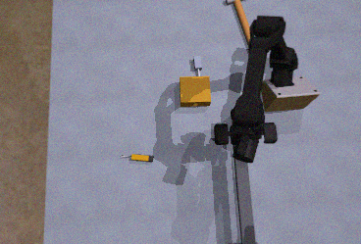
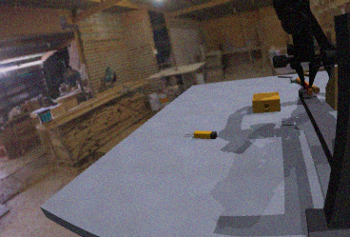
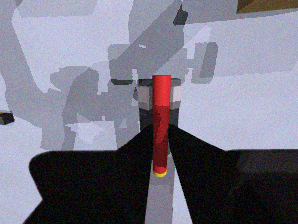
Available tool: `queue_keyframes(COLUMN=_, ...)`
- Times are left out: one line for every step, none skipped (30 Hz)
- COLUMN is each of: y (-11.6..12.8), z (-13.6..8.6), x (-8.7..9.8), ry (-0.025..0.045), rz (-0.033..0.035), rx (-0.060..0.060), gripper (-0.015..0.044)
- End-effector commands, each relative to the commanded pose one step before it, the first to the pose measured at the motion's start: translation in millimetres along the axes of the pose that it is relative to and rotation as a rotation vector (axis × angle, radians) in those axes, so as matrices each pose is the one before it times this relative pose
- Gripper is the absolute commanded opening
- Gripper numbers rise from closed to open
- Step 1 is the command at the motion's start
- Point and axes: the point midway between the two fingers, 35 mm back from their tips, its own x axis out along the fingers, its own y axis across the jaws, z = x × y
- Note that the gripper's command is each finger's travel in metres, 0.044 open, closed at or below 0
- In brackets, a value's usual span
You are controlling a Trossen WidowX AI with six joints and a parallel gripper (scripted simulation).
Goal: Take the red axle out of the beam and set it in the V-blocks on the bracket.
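Wrist view: one red axle, grasped by our claw, long axis along the bracket, far end between the pale V-block faces, seating depth not discernible to us, release seemingly next.

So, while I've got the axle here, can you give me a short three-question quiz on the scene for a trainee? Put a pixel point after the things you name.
1. Multiple choice: what is between the fingers of the hand [image 1: 245, 137] [image 2: 307, 88] [image 3: 161, 129]?
a) a hammer
b) the red axle [image 3: 161, 95]
c) a screwdriver

2. True or false: the yellow screwdriver [image 1: 141, 158] [image 2: 204, 134] [image 3: 6, 118] touches the beam [image 1: 194, 90] [image 2: 266, 102].

3. Fill in: in the wrist view, the axle shows above the pale-faced ____ on the bracket [image 1: 246, 194] [image 2: 320, 117] [image 3: 160, 200].

Key: 1 b; 2 false; 3 V-blocks [image 3: 144, 95].
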Motion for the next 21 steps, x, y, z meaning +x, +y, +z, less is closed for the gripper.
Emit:
queue_keyframes(y=0.08, z=-0.01, x=-0.18, ry=0.00000, rz=-0.00022, rx=0.0003, gripper=0.0131)
queue_keyframes(y=0.00, z=0.00, x=0.00, ry=0.00000, rz=0.00000, rx=0.0000, gripper=0.0158)
queue_keyframes(y=0.00, z=0.00, x=0.00, ry=0.00000, rz=0.00000, rx=0.0000, gripper=0.0184)
queue_keyframes(y=0.00, z=0.00, x=0.00, ry=0.00000, rz=0.00000, rx=0.0000, gripper=0.0210)
queue_keyframes(y=0.00, z=0.00, x=0.00, ry=0.00000, rz=0.00000, rx=0.0000, gripper=0.0236)
queue_keyframes(y=0.00, z=0.00, x=0.00, ry=0.00000, rz=0.00000, rx=0.0000, gripper=0.0262)
queue_keyframes(y=0.00, z=0.00, x=0.00, ry=0.00000, rz=0.00000, rx=0.0000, gripper=0.0289)
queue_keyframes(y=0.00, z=0.00, x=0.00, ry=0.00000, rz=0.00000, rx=0.0000, gripper=0.0315)
queue_keyframes(y=0.00, z=0.00, x=0.00, ry=0.00000, rz=0.00000, rx=0.0000, gripper=0.0341)
queue_keyframes(y=0.00, z=0.00, x=0.00, ry=0.00000, rz=0.00000, rx=0.0000, gripper=0.0368)
queue_keyframes(y=0.00, z=0.00, x=0.00, ry=0.00000, rz=0.00000, rx=0.0000, gripper=0.0394)
queue_keyframes(y=-0.08, z=-0.10, x=-2.00, ry=-0.00254, rz=0.00157, rx=-0.0022, gripper=0.0420)
queue_keyframes(y=-0.06, z=-0.08, x=-3.94, ry=-0.00162, rz=0.00098, rx=-0.0015, gripper=0.0440)
queue_keyframes(y=-0.03, z=-0.04, x=-3.35, ry=-0.00056, rz=0.00033, rx=-0.0006, gripper=0.0440)
queue_keyframes(y=-0.01, z=-0.02, x=-2.04, ry=-0.00015, rz=0.00008, rx=-0.0002, gripper=0.0440)
queue_keyframes(y=-0.01, z=-0.01, x=-1.85, ry=-0.00002, rz=0.00000, rx=-0.0001, gripper=0.0440)
queue_keyframes(y=-0.01, z=-0.01, x=-2.06, ry=0.00001, rz=-0.00002, rx=0.0000, gripper=0.0440)
queue_keyframes(y=-0.01, z=-0.01, x=-2.28, ry=0.00003, rz=-0.00003, rx=0.0000, gripper=0.0440)
queue_keyframes(y=-0.01, z=-0.01, x=-2.40, ry=0.00003, rz=-0.00004, rx=0.0000, gripper=0.0440)
queue_keyframes(y=-0.01, z=-0.01, x=-2.40, ry=0.00003, rz=-0.00004, rx=0.0000, gripper=0.0440)
queue_keyframes(y=-0.01, z=-0.01, x=-2.35, ry=0.00003, rz=-0.00004, rx=0.0000, gripper=0.0440)
